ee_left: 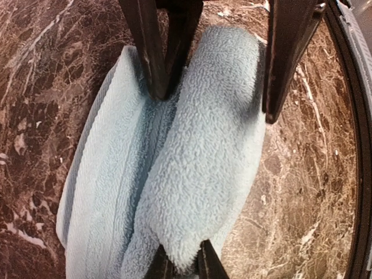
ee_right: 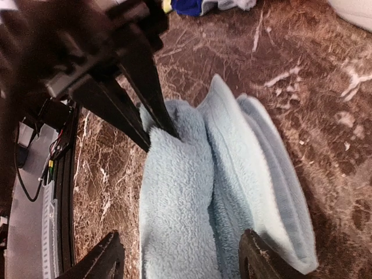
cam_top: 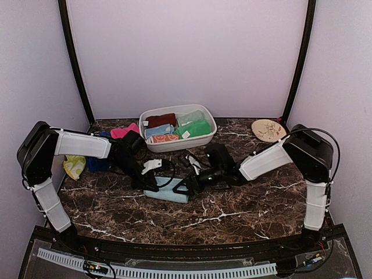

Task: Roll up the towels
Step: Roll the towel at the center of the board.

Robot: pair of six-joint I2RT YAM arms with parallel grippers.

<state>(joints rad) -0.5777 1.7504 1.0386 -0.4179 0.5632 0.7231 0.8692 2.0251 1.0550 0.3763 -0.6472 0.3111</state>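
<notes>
One dark marble table carries everything. One white tub at the back holds at least four rolled towels. To its left lie one pink towel and one royal blue towel, partly hidden by the left arm. One tan plate lies at the back right. One pale blue towel, half rolled, lies in the middle. The left gripper pinches the roll's end. The right gripper stands spread astride the roll.

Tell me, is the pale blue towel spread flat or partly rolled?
Partly rolled: one side of the pale blue towel is curled into a thick roll; a flat strip lies beside it on the marble table.
</notes>
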